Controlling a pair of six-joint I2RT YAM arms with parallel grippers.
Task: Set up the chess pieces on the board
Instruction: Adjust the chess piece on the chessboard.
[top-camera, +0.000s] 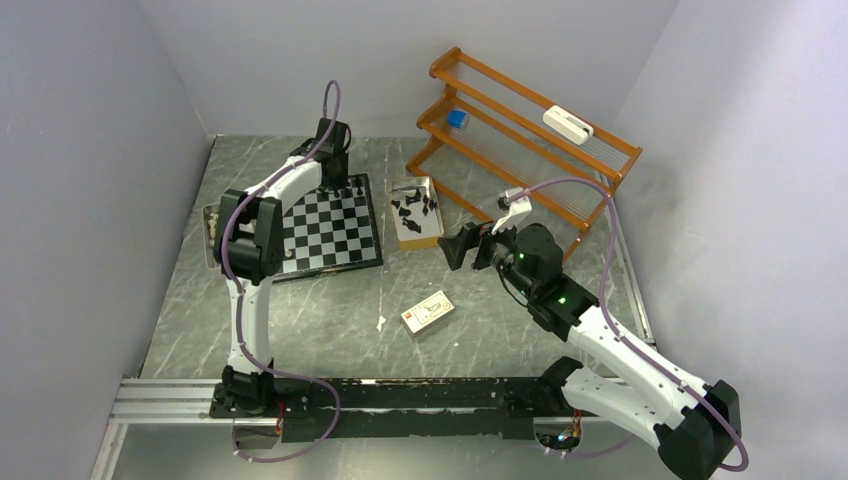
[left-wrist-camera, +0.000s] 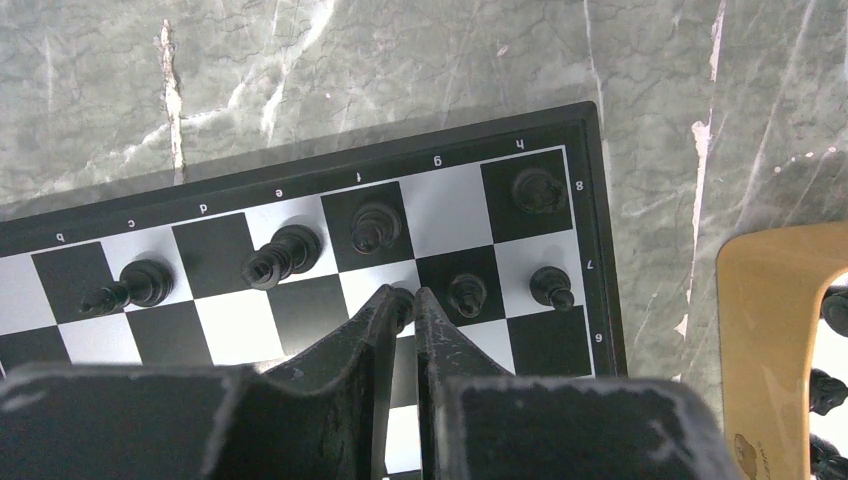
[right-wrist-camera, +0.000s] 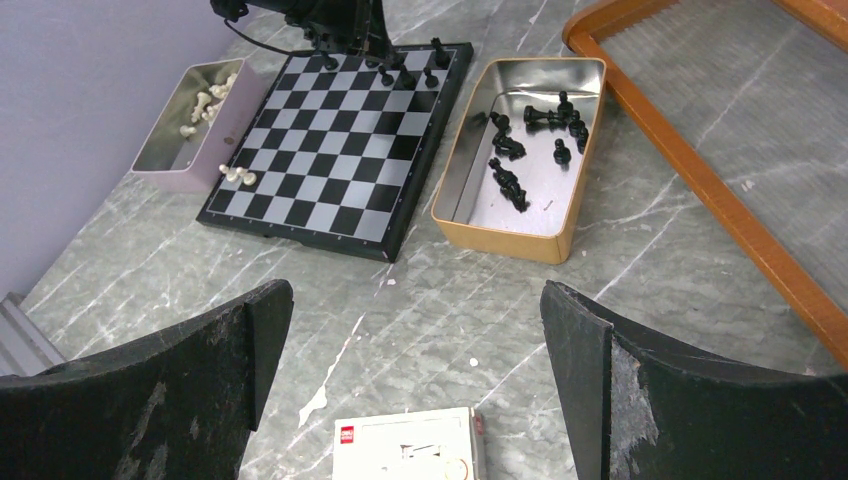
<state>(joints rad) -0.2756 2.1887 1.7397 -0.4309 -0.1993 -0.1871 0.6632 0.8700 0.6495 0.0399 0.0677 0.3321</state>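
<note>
The board (top-camera: 335, 240) lies left of centre on the table. My left gripper (left-wrist-camera: 405, 300) is low over its far right corner, shut on a small black pawn (left-wrist-camera: 404, 303) that sits between the tips on a white square. Several black chess pieces stand nearby on the two end rows, among them a pawn (left-wrist-camera: 467, 295) just right of the tips and a taller piece (left-wrist-camera: 375, 228) ahead. Two pale pieces (right-wrist-camera: 238, 176) rest on the board's (right-wrist-camera: 330, 160) near left edge. My right gripper (right-wrist-camera: 415, 295) hovers open and holds nothing, right of the board.
A tan tin (right-wrist-camera: 455, 200) with several loose black pieces sits right of the board. A grey box (right-wrist-camera: 160, 150) of pale pieces stands at its left. A white card box (right-wrist-camera: 410, 445) lies below my right gripper. A wooden rack (top-camera: 530, 140) fills the back right.
</note>
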